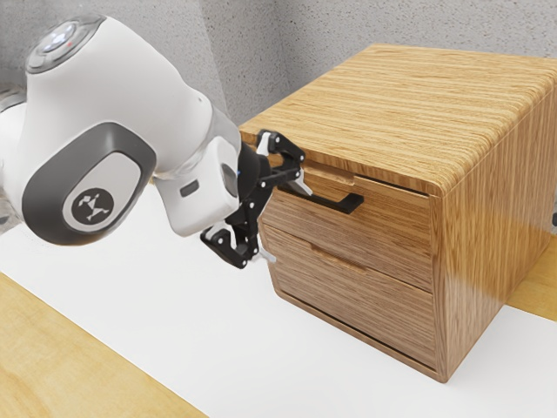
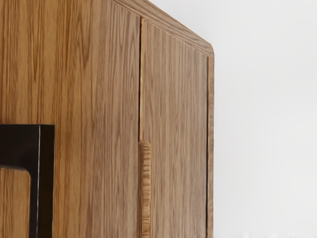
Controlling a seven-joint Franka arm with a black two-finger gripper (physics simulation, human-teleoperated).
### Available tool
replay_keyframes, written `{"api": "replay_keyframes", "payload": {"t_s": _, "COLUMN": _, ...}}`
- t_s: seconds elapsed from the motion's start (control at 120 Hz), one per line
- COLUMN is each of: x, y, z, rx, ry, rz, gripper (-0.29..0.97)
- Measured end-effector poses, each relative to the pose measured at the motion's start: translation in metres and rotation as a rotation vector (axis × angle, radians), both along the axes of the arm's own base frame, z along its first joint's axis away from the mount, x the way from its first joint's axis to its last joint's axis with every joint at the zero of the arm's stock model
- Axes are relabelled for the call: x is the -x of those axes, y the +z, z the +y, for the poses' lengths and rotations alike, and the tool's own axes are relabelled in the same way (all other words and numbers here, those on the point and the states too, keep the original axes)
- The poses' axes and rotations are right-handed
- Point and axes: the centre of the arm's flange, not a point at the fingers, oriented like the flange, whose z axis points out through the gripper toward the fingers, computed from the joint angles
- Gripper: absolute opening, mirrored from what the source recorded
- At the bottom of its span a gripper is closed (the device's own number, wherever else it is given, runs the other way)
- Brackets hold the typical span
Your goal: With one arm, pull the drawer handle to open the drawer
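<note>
The black two-finger gripper point(image 1: 283, 222) is at the front of the light-brown wooden two-drawer cabinet point(image 1: 487, 218) with its fingers spread wide, gripping nothing. Its upper finger point(image 1: 291, 165) is at the exterior view's left end of the black bar handle point(image 1: 329, 199) on the upper drawer point(image 1: 365, 231); whether they touch cannot be told. The lower finger point(image 1: 233, 246) hangs by the left edge of the cabinet's front, level with the lower drawer point(image 1: 357, 292). The upper drawer's front looks level with the lower one's, not drawn out. In the wrist view the handle's black end point(image 2: 29, 168) lies close to the hand, and beside it is the lower drawer's narrow wooden grip lip point(image 2: 144, 188). The cabinet stands on a white tabletop point(image 1: 174, 322), with a grey wall point(image 1: 261, 43) behind.
</note>
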Motion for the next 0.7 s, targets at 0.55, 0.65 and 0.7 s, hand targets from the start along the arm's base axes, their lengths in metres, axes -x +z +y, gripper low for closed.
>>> {"api": "replay_keyframes", "payload": {"t_s": 0.55, "x": -0.021, "y": 0.011, "z": -0.003, "rx": -0.027, "ry": -0.09, "rz": -0.049, "gripper": 0.68}}
{"api": "replay_keyframes", "payload": {"t_s": 0.65, "x": -0.031, "y": 0.002, "z": -0.004, "rx": -0.031, "ry": -0.099, "rz": -0.034, "gripper": 0.68}}
{"api": "replay_keyframes", "payload": {"t_s": 0.7, "x": -0.035, "y": -0.004, "z": -0.005, "rx": -0.034, "ry": -0.103, "rz": -0.023, "gripper": 0.68}}
